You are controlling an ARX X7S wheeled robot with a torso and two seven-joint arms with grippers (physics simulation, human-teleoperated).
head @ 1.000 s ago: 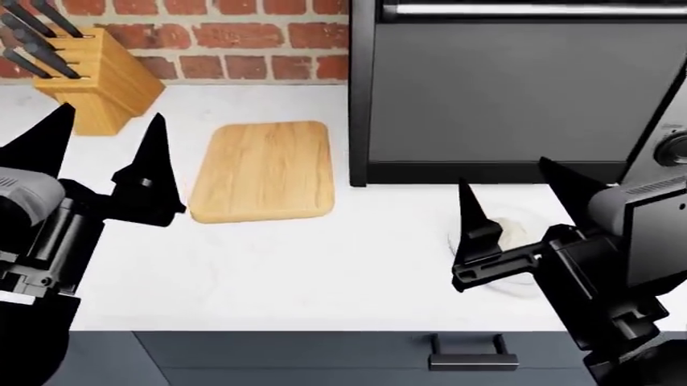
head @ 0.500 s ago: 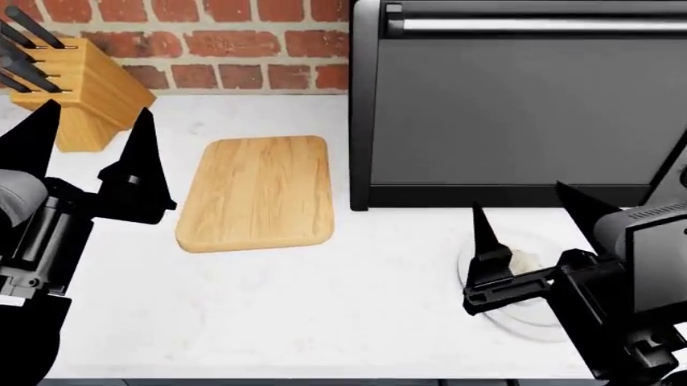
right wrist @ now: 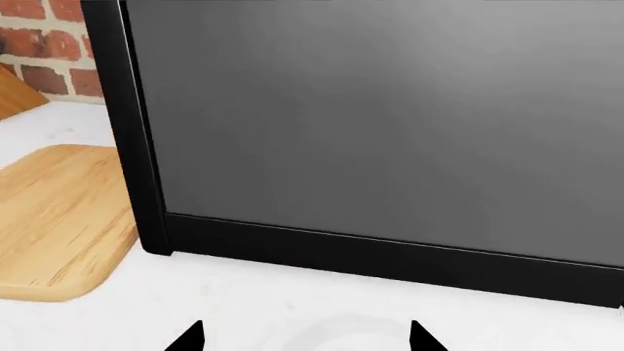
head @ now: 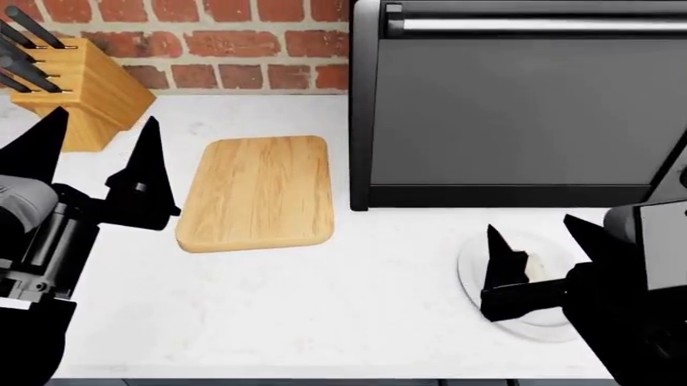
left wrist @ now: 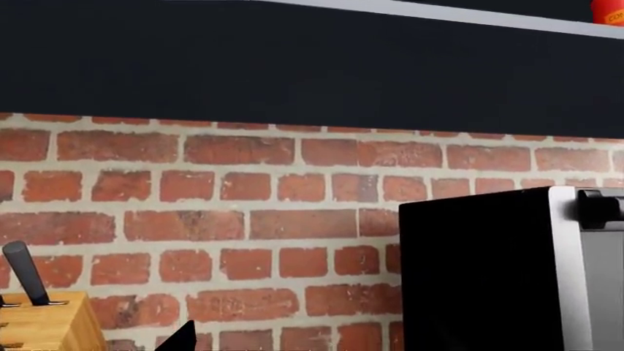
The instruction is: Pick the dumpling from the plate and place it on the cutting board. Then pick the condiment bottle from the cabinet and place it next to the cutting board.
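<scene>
Reaching for: the dumpling [head: 533, 264], which sits on the plate [head: 472, 277] at the near right of the white counter [head: 355, 305].
Right gripper: the right gripper [head: 536, 245] is over the plate, jaws wide apart, one tip on each side of the dumpling. It holds nothing.
Left gripper: the left gripper [head: 96, 145] hangs beside the cutting board [head: 261, 191], jaws spread wide and empty.
How the dumpling feels: it looks small, light and soft. I think a hard squeeze would squash it, and its smooth skin may slip.
Where to hold: I think the round sides, low down, are best. The pleated top looks too thin to pinch.
Plate: white and shallow, with only the dumpling in it. Much of it is hidden by the right arm.
Cutting board: wooden, flat on the counter, well apart from the plate. Nothing lies on it.
Knife block: the knife block [head: 80, 88] at the far left holds black-handled knives [head: 27, 36].
Cabinet: a bit of the red condiment bottle [left wrist: 609, 12] peeks out up high in the left wrist view. I cannot tell more about it.
Big black box: a dark oven [head: 516, 104] stands behind the plate, door shut.
</scene>
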